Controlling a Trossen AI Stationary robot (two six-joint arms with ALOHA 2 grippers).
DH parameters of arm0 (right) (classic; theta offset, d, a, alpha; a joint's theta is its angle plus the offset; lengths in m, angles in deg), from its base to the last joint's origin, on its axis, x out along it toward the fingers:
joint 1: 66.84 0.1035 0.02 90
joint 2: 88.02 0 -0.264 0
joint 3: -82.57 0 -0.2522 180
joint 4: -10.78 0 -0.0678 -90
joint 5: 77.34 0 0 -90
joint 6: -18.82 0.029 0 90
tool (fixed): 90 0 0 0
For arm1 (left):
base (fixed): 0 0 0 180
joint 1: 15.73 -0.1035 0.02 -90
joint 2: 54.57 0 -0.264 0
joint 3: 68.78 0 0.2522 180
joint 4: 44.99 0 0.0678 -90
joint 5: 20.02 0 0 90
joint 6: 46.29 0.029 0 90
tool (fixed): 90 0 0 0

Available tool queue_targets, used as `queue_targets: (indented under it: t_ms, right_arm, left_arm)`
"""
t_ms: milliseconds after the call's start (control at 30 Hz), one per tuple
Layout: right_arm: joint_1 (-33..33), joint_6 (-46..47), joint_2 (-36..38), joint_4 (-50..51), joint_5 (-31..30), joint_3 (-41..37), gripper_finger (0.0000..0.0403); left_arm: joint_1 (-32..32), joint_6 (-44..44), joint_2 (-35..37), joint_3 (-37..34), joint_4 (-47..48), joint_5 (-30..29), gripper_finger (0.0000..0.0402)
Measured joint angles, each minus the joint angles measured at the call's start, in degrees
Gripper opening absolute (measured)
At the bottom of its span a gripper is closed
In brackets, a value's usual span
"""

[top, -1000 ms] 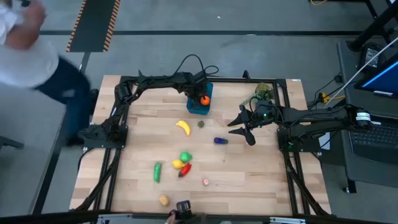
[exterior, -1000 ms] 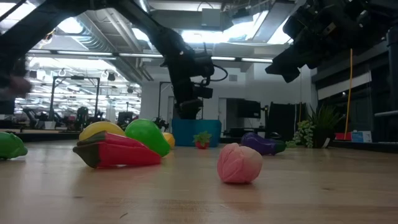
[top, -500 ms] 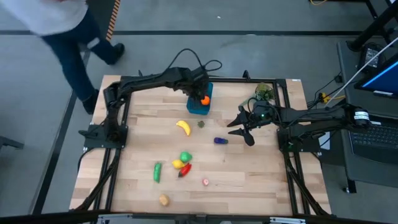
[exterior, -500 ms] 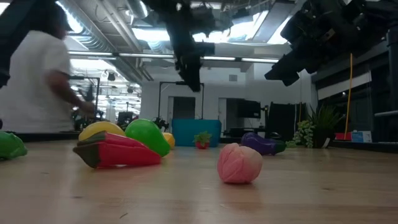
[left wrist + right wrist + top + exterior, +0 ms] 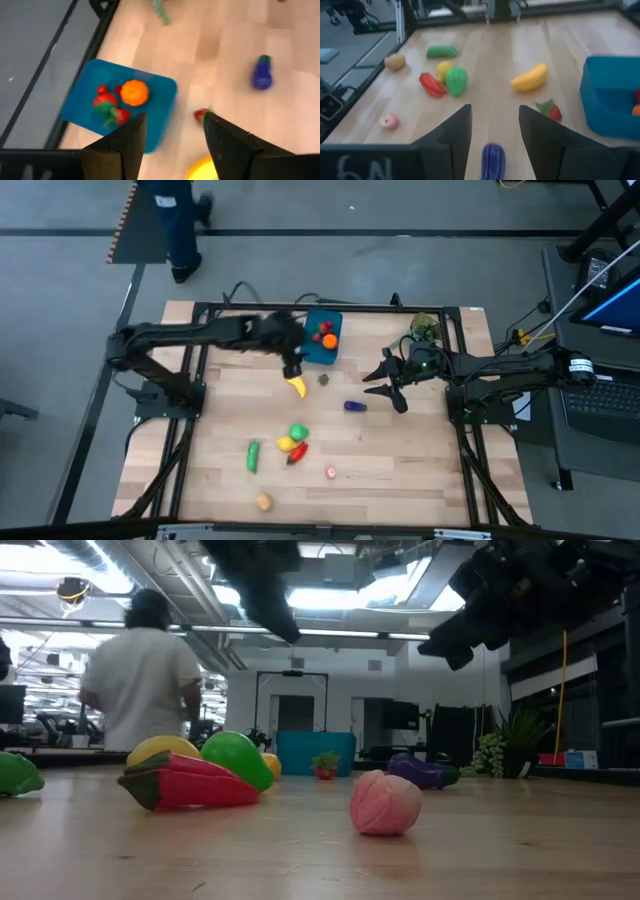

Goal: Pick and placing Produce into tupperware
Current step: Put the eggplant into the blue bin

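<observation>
The left tool (image 5: 293,372) has swung off the tupperware (image 5: 322,338), jaws apart and empty, and now hangs over the banana (image 5: 295,386). An orange (image 5: 134,92) and strawberries sit in the tub near the counter's (image 5: 400,460) far edge. The right tool (image 5: 388,385), open, waits near the eggplant (image 5: 354,407), with open room around.

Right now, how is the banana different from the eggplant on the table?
The banana is yellow and curved; the eggplant is dark purple, short and plump. The banana lies right under the left gripper, whose fingers are open; the eggplant lies nearer the right gripper, also open, in front of its fingers in the right wrist view. The banana is nearer the teal tub. Both rest on the wooden table, outside the tub, and neither is held.
</observation>
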State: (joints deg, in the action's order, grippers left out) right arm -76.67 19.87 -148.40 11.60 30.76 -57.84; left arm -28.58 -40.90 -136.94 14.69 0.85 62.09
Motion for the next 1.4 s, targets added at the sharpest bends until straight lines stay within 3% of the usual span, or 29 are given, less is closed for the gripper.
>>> queue_targets:
  t_ms: [267, 533, 1033, 1267, 1400]
  right_arm:
    - [0.0, 1.91, 0.0, -0.73, 0.0, 0.0, 0.0165]
    - [0.0, 3.4, 0.0, -1.08, 0.01, 0.0, 0.0165]
    - [1.53, 7.98, 0.0, -1.02, -1.29, 0.01, 0.0165]
    - [6.13, 7.68, 0.0, 3.34, -9.13, 2.42, 0.0167]
    - [8.01, 8.16, 0.0, 9.01, -14.26, 5.19, 0.0188]
  left_arm:
    - [5.69, -4.28, 17.25, -20.83, -15.11, -0.33, 0.019]
    - [9.55, -5.04, 29.71, -32.31, -19.22, -0.42, 0.019]
    - [10.65, -6.36, 39.18, -50.28, -34.76, 3.56, 0.019]
    - [10.65, -8.34, 42.55, -58.52, -46.26, 3.56, 0.019]
    - [10.65, -9.82, 43.63, -61.57, -49.2, 3.56, 0.019]
